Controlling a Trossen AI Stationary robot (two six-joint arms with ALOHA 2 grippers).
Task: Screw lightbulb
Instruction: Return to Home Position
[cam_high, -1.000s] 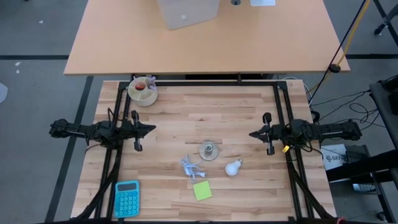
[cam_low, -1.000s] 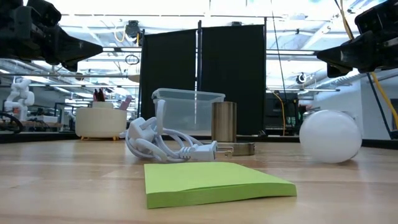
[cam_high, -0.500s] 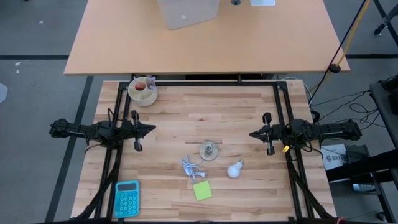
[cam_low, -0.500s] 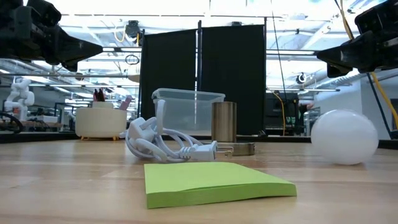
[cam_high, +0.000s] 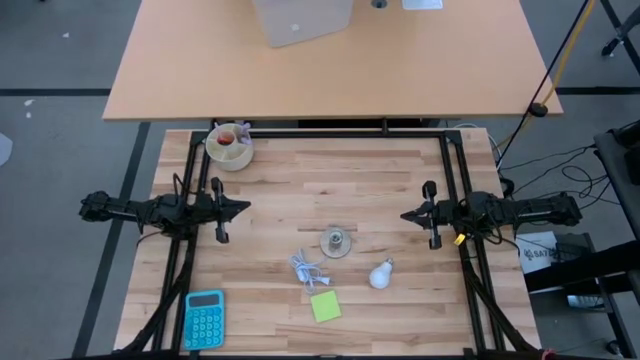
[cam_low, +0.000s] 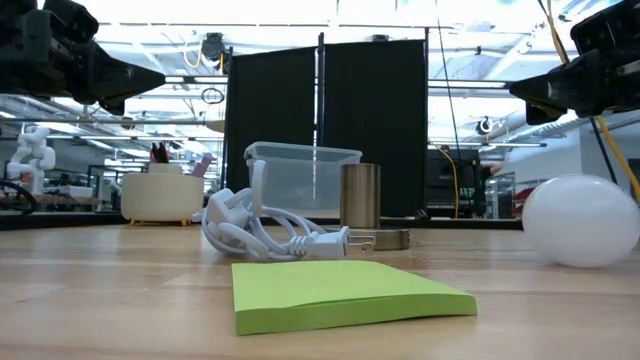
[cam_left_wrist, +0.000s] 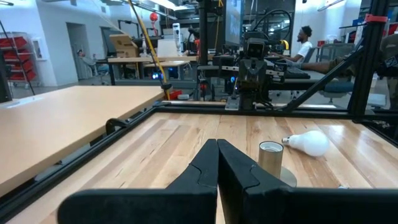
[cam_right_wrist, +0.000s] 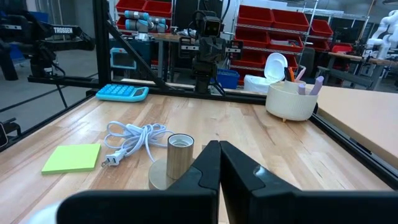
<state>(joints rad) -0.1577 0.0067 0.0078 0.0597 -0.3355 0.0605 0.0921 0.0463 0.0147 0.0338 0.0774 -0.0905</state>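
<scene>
High view: the left end effector (cam_high: 243, 208) was held clenched and empty at the counter's (cam_high: 300, 180) left edge, apparently parked. Near the lamp socket (cam_high: 335, 242), to its right, the lightbulb (cam_high: 379, 274) was laid on its side, not screwed in. The right end effector (cam_high: 405, 215) was likewise clenched at the right edge.

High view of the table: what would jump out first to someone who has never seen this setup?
The small white pear-shaped lightbulb lies loose on its side on the wooden table, near the round grey metal socket but not in it. At the sides, the left gripper and right gripper wait, fingers shut, pointing at each other.
</scene>
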